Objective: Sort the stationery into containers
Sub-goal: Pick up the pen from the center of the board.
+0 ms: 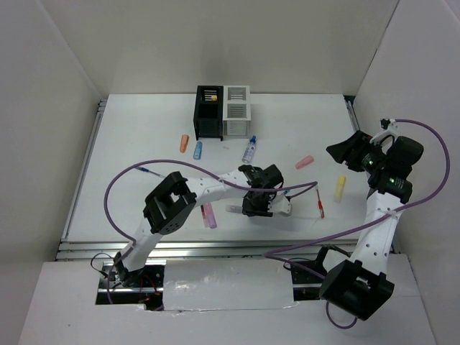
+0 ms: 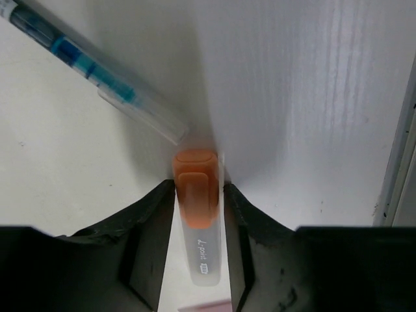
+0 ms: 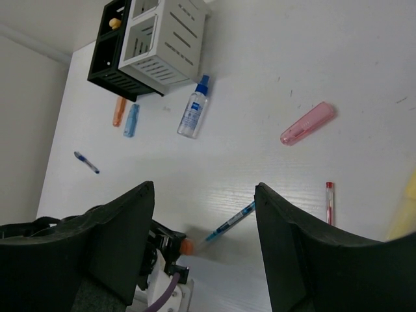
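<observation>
While the left hand clamps an orange-capped, frosted marker; right hand spread wide.

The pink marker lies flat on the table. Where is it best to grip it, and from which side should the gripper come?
Probably best: grip the pink marker at mid-barrel, coming straight down with the open right gripper, jaws turned across its length. It lies flat and slanted, with bare table along both long sides, so there is room.

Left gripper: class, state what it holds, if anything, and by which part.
The left gripper clamps a stubby, clear-bodied, orange-capped marker by its sides, where cap meets barrel.
</observation>
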Robot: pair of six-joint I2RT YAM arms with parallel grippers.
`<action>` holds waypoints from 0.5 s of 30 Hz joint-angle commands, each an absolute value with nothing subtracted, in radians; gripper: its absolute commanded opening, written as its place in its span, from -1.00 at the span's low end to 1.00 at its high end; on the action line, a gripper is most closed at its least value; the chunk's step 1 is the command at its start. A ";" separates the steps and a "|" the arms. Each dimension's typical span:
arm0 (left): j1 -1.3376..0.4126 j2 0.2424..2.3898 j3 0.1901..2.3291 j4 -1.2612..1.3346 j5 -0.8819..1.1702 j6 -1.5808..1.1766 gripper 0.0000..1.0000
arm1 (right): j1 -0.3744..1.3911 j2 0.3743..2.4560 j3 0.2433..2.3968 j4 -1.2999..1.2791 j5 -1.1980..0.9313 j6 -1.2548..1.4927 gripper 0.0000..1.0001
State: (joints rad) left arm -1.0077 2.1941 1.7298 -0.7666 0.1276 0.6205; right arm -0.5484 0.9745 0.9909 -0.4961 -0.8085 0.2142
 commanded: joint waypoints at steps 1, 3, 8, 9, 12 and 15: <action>-1.017 2.237 1.726 -0.842 0.065 0.612 -0.05 | -0.557 0.962 1.025 -0.495 -0.828 0.198 0.39; -1.016 2.233 1.721 -0.851 0.054 0.612 -0.14 | -0.557 0.962 1.019 -0.488 -0.831 0.198 0.39; -1.014 2.204 1.706 -0.858 0.074 0.598 -0.70 | -0.555 0.960 1.017 -0.472 -0.833 0.213 0.39; -1.006 2.195 1.691 -0.845 0.081 0.589 -0.74 | -0.555 0.957 1.017 -0.469 -0.836 0.219 0.39; -0.947 2.108 1.658 -0.807 0.124 0.516 -0.89 | -0.554 0.950 1.017 -0.450 -0.856 0.259 0.39; -0.881 2.005 1.612 -0.746 0.164 0.459 -1.00 | -0.557 0.943 1.017 -0.417 -0.877 0.310 0.41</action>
